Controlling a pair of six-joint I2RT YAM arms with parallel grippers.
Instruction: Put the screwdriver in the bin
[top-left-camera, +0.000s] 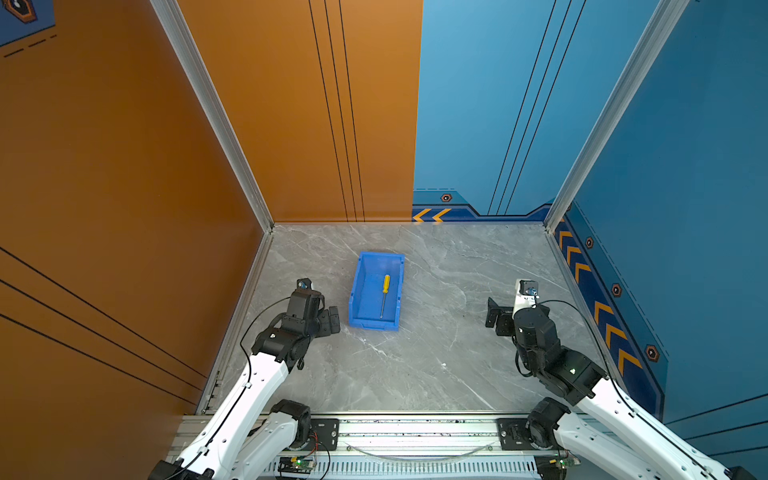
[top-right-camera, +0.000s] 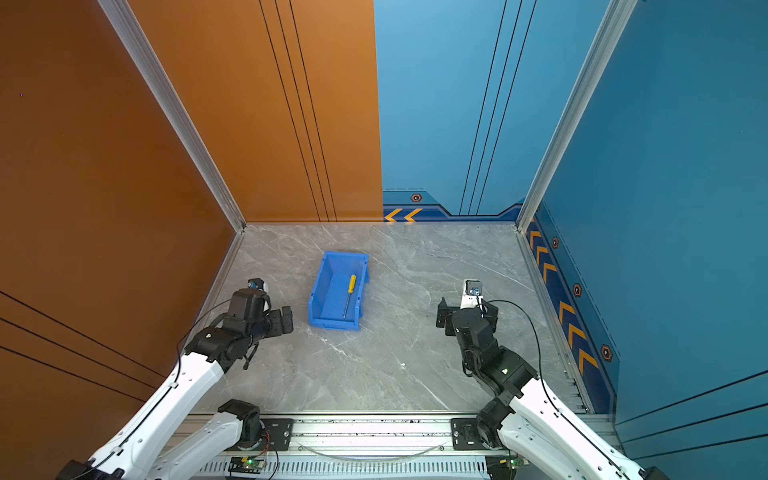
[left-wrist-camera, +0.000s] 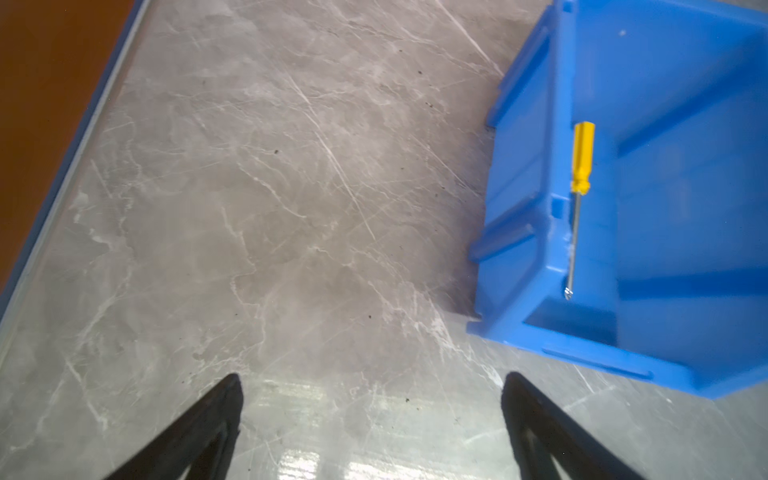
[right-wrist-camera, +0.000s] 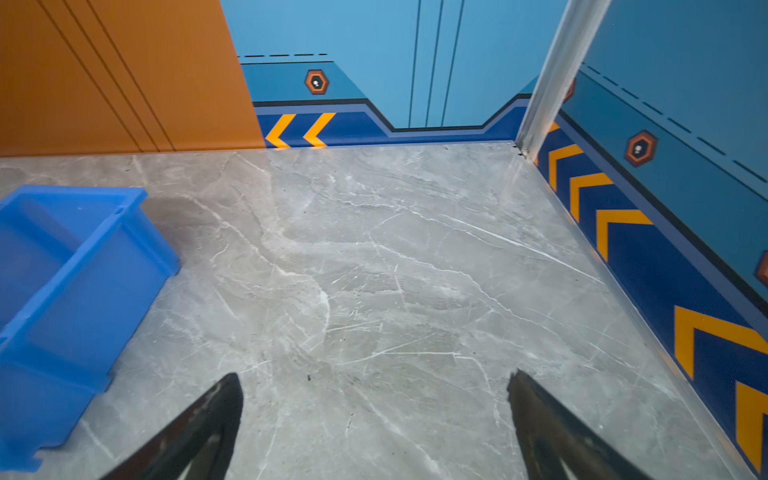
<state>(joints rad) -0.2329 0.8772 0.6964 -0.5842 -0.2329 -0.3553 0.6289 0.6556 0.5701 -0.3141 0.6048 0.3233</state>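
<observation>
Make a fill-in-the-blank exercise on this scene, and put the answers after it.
1. The screwdriver lies ____ the blue bin.
2. Its handle is ____ in colour.
3. The left hand is ____ and holds nothing.
4. The bin stands ____ that hand and the right hand.

Missing words: inside; yellow; open; between.

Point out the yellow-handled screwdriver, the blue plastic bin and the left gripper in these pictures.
yellow-handled screwdriver (top-left-camera: 386, 283): in a top view, on the yellow handle.
blue plastic bin (top-left-camera: 381, 262): in a top view, on the far short wall.
left gripper (left-wrist-camera: 372, 375): left wrist view, midway between the fingertips.
</observation>
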